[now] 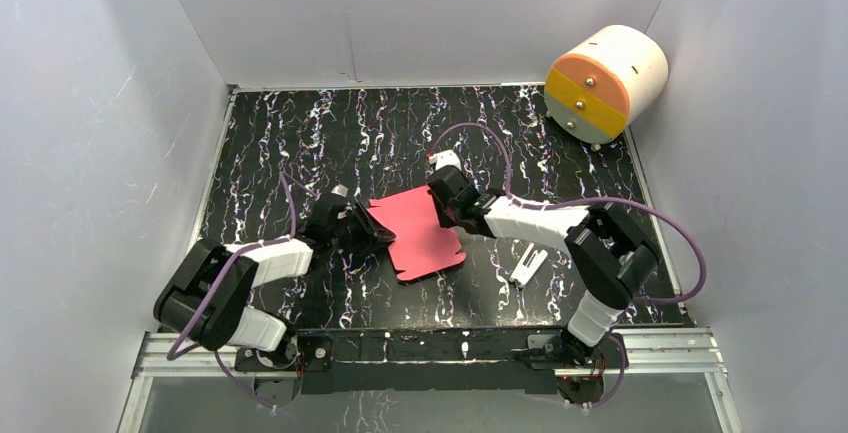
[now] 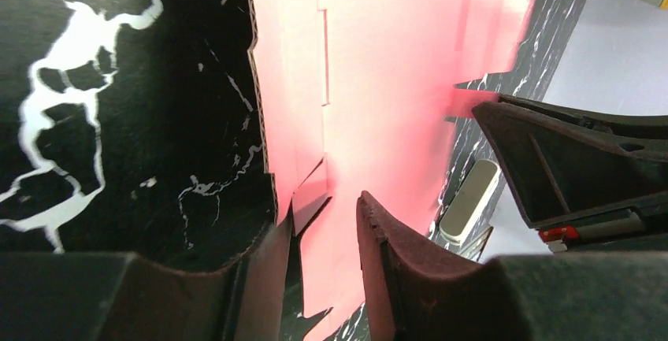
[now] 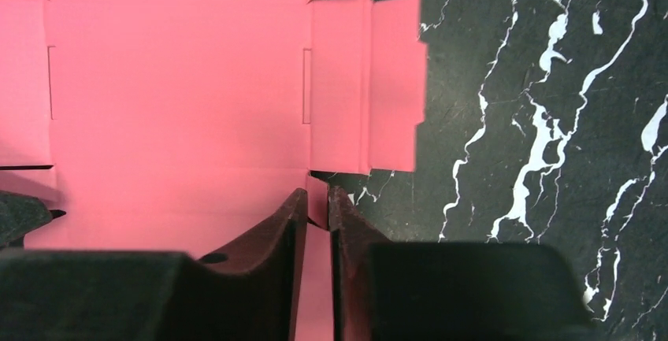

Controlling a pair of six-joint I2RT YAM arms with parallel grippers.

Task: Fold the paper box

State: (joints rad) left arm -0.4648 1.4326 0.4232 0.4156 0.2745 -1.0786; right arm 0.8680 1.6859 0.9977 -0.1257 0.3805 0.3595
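The paper box lies as a flat, unfolded cut-out at mid-table, between the two arms. The left gripper is stationed astride the sheet's left edge with its jaws apart and a small notched flap in the gap (we judge this a set-up for raising that side panel). The right gripper sits at the opposite edge. Its jaws show only a narrow slit, and we cannot tell whether card is pinched. Opposed stations would let one arm steady the sheet while the other creases.
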